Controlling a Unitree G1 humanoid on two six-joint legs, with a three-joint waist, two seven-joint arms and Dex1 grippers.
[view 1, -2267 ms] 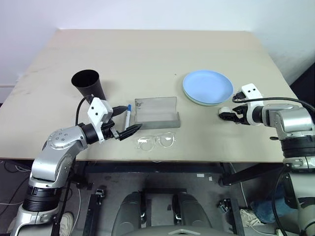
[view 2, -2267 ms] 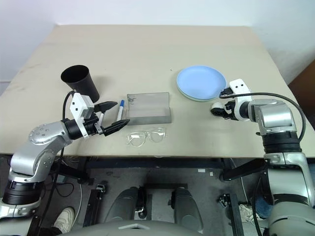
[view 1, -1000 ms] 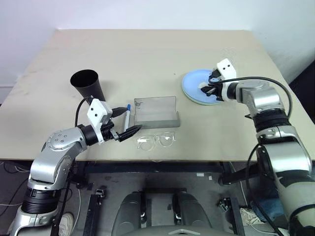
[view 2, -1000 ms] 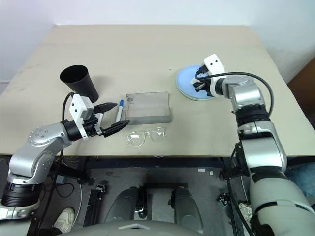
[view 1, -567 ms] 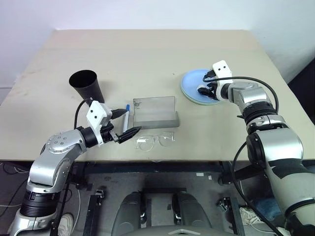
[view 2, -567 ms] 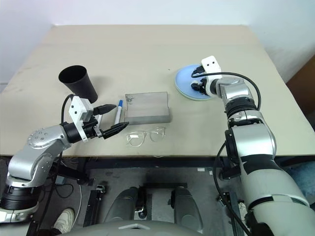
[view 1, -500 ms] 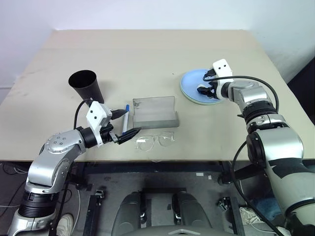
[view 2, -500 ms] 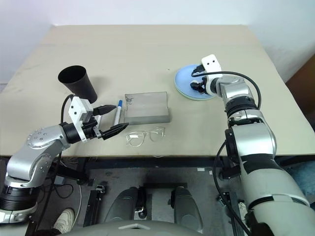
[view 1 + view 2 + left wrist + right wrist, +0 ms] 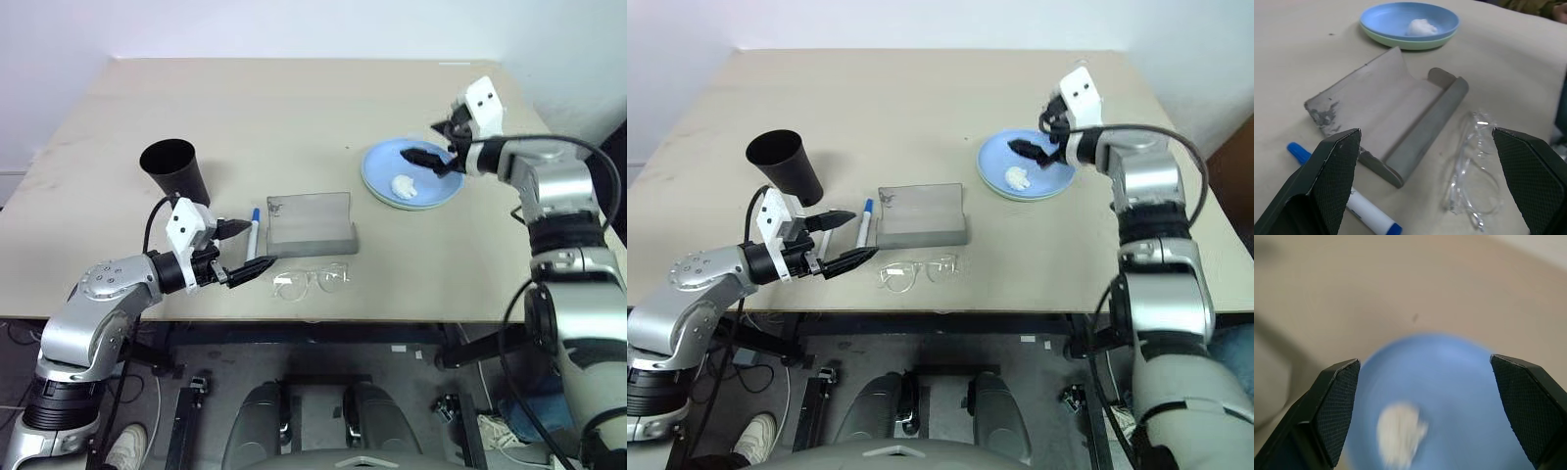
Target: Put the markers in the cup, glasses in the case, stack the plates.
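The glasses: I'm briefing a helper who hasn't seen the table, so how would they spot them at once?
Start at the table's near edge. In front of the open grey case lie the glasses, lenses side by side. Unlike the blue-capped marker to the case's left, they are clear and almost colourless.

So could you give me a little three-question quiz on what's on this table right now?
1. True or false: the blue plate sits on the green plate.
2. What lies in the blue plate? A) a white lump B) a marker C) the glasses
3. Fill in: the glasses lie on the table beside the open ____.

Key: 1 true. 2 A, the white lump. 3 case.
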